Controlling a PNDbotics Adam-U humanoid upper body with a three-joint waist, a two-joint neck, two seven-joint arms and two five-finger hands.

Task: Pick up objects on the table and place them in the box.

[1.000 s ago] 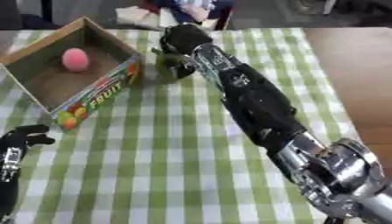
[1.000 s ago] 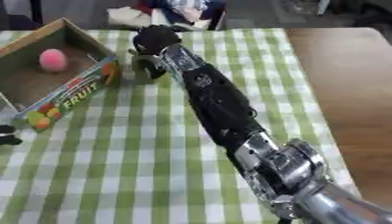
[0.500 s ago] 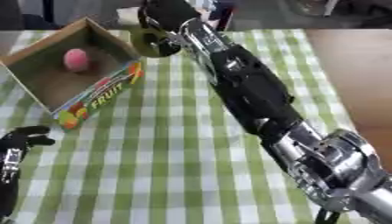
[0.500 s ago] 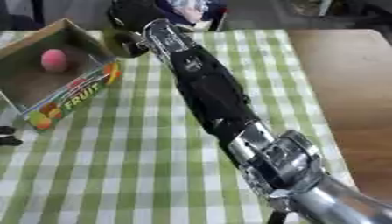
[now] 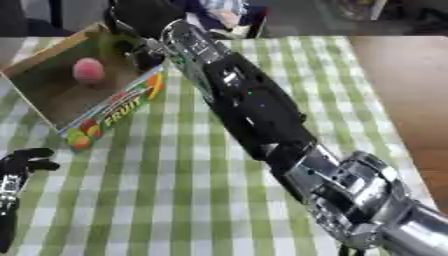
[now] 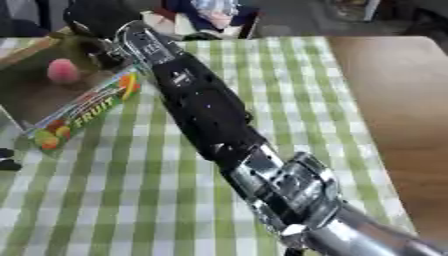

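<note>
Right hand [image 5: 140,17] reaches over the far corner of the box [image 5: 52,107]; fingers blurred, cannot tell what, if anything, they hold. A pink round object [image 5: 87,70] lies inside the box. Left hand [image 5: 22,165] idles low left above the tabletop [image 5: 175,200], fingers relaxed. Judgement: lower well inside the walls before releasing, clear of the pink object.
</note>
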